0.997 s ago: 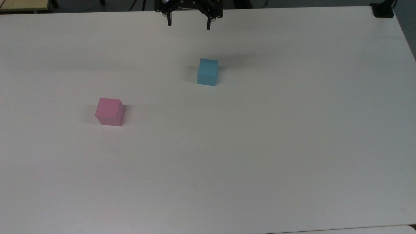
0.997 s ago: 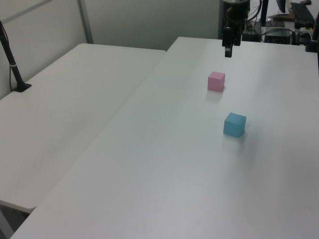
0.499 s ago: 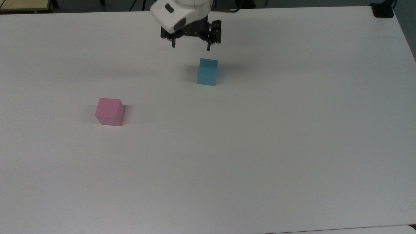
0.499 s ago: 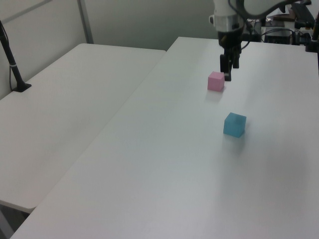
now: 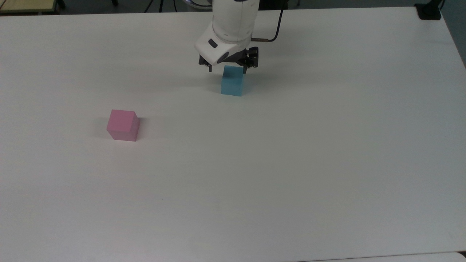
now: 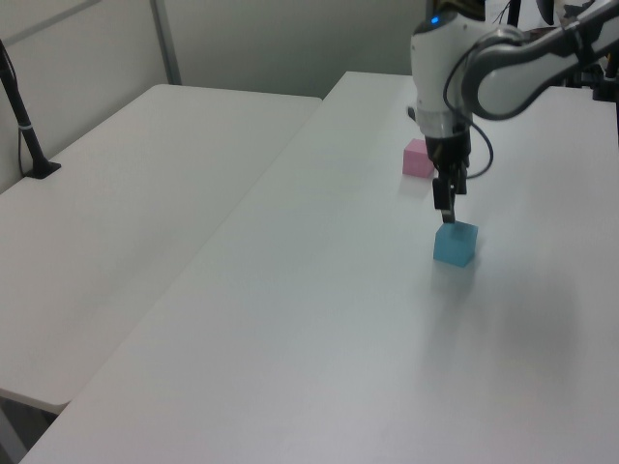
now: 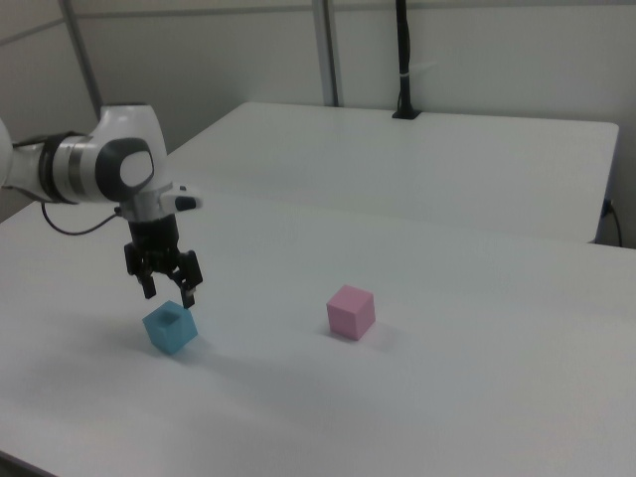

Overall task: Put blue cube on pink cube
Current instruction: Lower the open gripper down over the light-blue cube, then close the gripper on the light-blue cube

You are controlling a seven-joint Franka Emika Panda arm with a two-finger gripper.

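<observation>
The blue cube (image 5: 232, 83) (image 6: 455, 243) (image 7: 170, 328) rests on the white table (image 5: 291, 163). My gripper (image 5: 227, 70) (image 6: 443, 215) (image 7: 170, 294) hangs open just above its top face, fingers spread wider than the cube and apart from it. The pink cube (image 5: 123, 125) (image 7: 351, 311) sits alone well toward the top view's left and a little nearer the front edge. In the left view, the arm hides part of the pink cube (image 6: 416, 159).
A second white table (image 6: 126, 222) (image 7: 417, 159) adjoins this one. A black post (image 6: 21, 116) (image 7: 404, 60) stands clamped on it. A black clamp (image 5: 429, 11) sits at the top view's upper right corner of the table.
The arm has come forward and down from the table's far edge to just above the blue cube. Both cubes stayed put.
</observation>
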